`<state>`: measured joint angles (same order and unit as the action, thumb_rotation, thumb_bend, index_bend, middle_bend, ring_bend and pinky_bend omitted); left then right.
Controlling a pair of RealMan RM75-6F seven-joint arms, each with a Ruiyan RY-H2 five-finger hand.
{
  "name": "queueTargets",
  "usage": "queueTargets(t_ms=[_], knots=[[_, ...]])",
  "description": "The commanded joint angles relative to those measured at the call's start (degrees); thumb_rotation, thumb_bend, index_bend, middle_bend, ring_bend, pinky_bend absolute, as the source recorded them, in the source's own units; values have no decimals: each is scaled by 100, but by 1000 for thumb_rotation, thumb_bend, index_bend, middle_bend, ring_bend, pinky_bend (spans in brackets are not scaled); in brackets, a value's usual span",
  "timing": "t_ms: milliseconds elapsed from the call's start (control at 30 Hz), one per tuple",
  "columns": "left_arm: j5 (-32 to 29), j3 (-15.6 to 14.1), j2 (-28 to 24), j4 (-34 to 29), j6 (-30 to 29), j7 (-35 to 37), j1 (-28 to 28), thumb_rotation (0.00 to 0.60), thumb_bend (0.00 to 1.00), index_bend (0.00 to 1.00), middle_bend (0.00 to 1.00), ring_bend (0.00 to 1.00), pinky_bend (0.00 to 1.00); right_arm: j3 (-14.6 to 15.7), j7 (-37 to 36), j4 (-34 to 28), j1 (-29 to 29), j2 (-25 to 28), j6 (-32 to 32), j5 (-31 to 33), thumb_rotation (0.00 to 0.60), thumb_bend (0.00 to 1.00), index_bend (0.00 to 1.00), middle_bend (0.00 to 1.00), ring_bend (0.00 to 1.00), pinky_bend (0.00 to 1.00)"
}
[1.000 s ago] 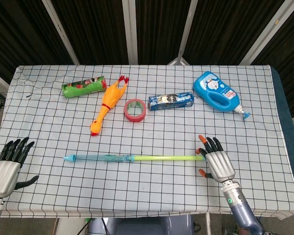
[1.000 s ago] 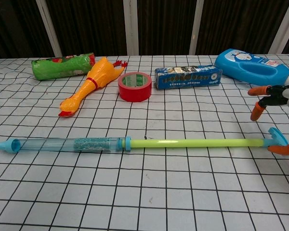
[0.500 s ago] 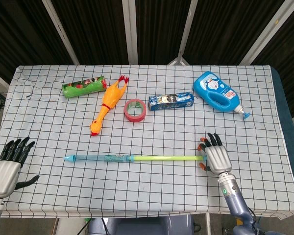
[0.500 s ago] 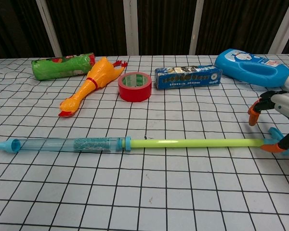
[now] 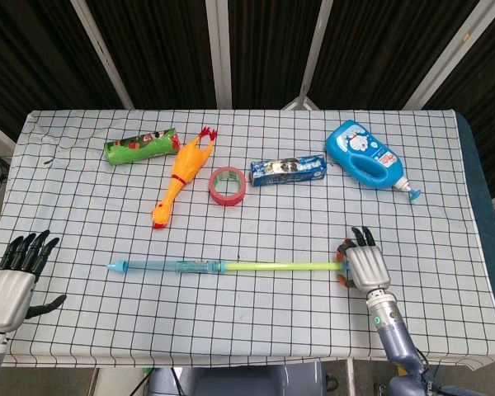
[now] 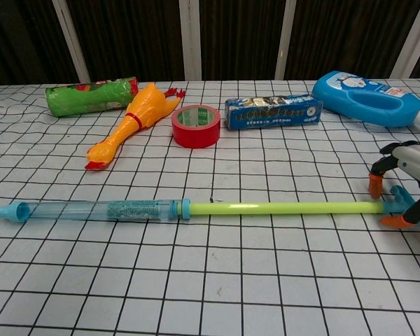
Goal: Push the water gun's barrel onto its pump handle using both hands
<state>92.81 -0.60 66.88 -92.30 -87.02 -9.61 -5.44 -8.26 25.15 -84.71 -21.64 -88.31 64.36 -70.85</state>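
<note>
Orange-tipped fingers (image 6: 376,186) of the right robot hand (image 5: 364,265) curl around the blue end piece of the pump handle (image 6: 280,208), right of the counter's (image 5: 445,206) middle; whether they actually grip it, I cannot tell. The barrel (image 5: 165,266) lies leftward across the middle, well back from the front edge. The left robot hand (image 5: 12,285) hovers spread and empty at the front left corner. With the barrel unbraced, any push would likely just slide the whole gun along the cloth.

Clearance around water gun (image 5: 223,266)
Near cloth on both sides lies bare; rubber chicken (image 5: 181,176) and tape roll (image 5: 228,185) sit well behind it.
</note>
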Motion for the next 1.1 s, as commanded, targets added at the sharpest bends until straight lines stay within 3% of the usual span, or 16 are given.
queueTargets(t_ms=[33,367,567,1100], knots=[[0,3,4,5,-3,-1,0,600,120,0,0,0,0,-17,-32,72,-20,-29,-18,54,600,242,543,407,128,0],[4,8,22,15,-13,10,3,600,120,0,0,0,0,-14,-140,187,-59,-66,25,52,600,246,547,439,175,0],[14,10,19,12,-22,28,2,600,121,0,0,0,0,16,-64,184,-95,-54,-42,137,600,333,547,439,175,0],[47,7,13,23,-39,86,0,600,121,0,0,0,0,66,203,110,-151,-59,-83,383,600,384,547,439,175,0]])
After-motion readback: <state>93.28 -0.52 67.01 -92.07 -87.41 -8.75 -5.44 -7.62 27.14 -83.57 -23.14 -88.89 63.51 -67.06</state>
